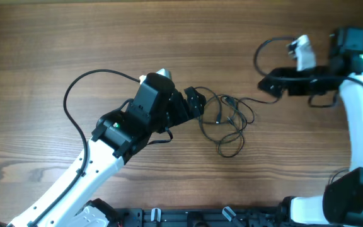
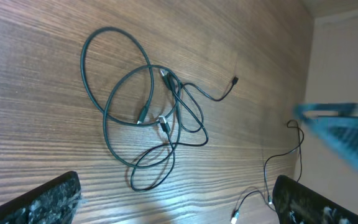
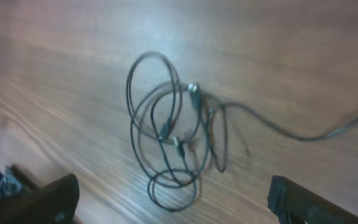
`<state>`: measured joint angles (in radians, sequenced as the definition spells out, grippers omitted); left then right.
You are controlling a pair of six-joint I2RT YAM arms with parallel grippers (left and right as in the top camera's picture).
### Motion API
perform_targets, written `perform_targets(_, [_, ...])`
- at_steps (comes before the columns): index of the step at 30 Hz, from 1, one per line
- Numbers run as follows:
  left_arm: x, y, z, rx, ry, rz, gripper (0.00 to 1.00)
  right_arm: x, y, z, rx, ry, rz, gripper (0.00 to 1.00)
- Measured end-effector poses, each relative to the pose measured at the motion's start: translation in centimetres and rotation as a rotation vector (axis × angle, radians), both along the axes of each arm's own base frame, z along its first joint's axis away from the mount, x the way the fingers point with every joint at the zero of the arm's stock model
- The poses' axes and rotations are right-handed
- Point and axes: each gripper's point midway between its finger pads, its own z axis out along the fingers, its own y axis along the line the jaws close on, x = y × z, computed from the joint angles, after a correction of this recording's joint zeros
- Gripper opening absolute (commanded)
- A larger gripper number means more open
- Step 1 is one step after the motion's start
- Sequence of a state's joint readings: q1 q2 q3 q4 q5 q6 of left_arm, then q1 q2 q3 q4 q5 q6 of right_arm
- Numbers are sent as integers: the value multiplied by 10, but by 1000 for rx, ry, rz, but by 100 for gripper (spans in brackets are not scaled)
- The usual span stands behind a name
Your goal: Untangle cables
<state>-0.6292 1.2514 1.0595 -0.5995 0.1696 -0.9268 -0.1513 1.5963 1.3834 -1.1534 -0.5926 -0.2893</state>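
Cables (image 1: 227,123) lie loosely tangled on the counter (image 1: 106,38), just beyond the wide-open jaws of the left arm (image 1: 145,108), farther from the equally wide jaws of the right arm (image 1: 301,82).

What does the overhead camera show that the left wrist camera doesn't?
Only overhead: both arms, with the left gripper at the tangle's left edge and the right gripper off to its right. Only left wrist: the loops up close, a small plug end lying free, and that gripper's fingers spread wide apart. Both: the cables lying tangled on the wooden table, with neither gripper holding them.
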Motion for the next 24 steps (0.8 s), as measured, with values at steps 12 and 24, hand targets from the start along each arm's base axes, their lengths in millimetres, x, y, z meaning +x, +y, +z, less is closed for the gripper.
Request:
perform_targets(12, [0, 0, 0, 0, 0, 0, 100, -38, 71, -99, 18, 121, 85, 72])
perform_targets(24, [0, 0, 0, 0, 0, 0, 100, 1, 71, -27, 10, 27, -52, 4])
